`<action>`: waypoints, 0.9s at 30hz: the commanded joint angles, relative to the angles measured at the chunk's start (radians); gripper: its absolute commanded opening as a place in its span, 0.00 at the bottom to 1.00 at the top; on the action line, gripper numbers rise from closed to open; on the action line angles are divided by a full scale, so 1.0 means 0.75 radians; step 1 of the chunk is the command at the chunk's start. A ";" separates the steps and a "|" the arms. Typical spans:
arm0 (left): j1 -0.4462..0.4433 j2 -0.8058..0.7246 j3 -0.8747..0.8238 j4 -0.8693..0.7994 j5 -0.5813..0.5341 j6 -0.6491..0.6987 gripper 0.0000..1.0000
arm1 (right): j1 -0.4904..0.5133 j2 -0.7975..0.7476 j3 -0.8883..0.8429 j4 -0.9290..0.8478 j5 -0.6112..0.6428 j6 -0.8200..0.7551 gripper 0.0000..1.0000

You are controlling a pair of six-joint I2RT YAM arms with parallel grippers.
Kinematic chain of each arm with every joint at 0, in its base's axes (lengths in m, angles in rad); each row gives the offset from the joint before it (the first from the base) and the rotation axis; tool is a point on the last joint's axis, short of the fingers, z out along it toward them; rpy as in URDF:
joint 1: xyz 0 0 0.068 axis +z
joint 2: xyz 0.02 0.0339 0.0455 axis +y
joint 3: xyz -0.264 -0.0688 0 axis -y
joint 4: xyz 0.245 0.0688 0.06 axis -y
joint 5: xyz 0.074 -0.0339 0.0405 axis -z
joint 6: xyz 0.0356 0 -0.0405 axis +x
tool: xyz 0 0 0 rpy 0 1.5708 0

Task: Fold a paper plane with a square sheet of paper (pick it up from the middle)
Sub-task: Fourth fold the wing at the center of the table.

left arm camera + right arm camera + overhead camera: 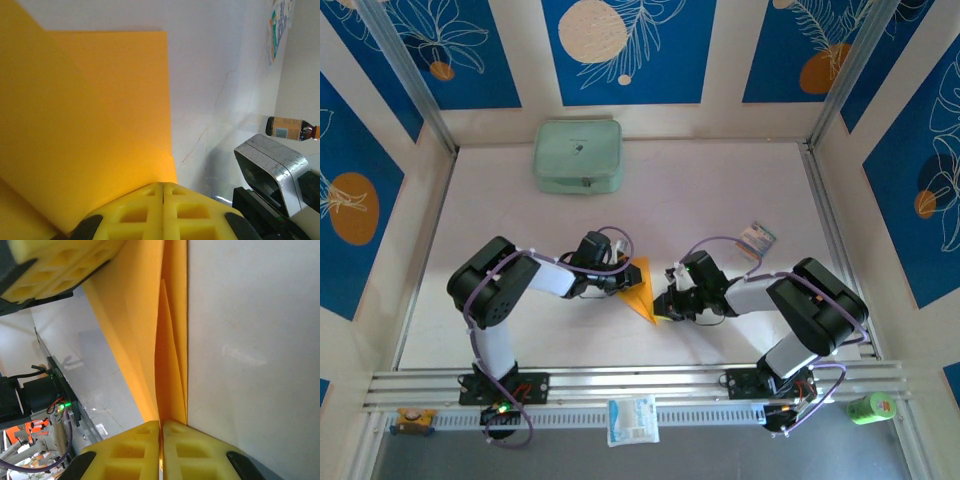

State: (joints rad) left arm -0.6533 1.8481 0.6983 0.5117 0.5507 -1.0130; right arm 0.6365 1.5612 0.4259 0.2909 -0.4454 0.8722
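Tearing seems the main risk: the thin orange-yellow paper dart (640,290), at the middle of the white desk (720,200), is clamped near its middle by the left pincer (163,200) and near its front tip by the right pincer (161,440), so any uneven pull could rip it or skew its crease.

Orange-yellow paper plane (641,290), pale green pouch (578,156), white table (720,200), blue leaf-patterned walls (630,50).
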 commanded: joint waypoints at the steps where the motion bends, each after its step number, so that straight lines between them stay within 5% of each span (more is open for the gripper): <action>1: -0.008 0.038 -0.027 -0.047 -0.010 0.009 0.05 | 0.018 0.011 -0.020 -0.106 -0.048 -0.017 0.09; 27: -0.006 0.037 -0.024 -0.051 -0.007 0.010 0.05 | 0.083 -0.066 0.066 -0.387 0.163 -0.111 0.15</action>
State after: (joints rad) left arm -0.6533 1.8488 0.6983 0.5117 0.5575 -1.0126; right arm 0.6884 1.5059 0.4744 0.0986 -0.3542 0.8108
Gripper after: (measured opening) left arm 0.064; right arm 0.155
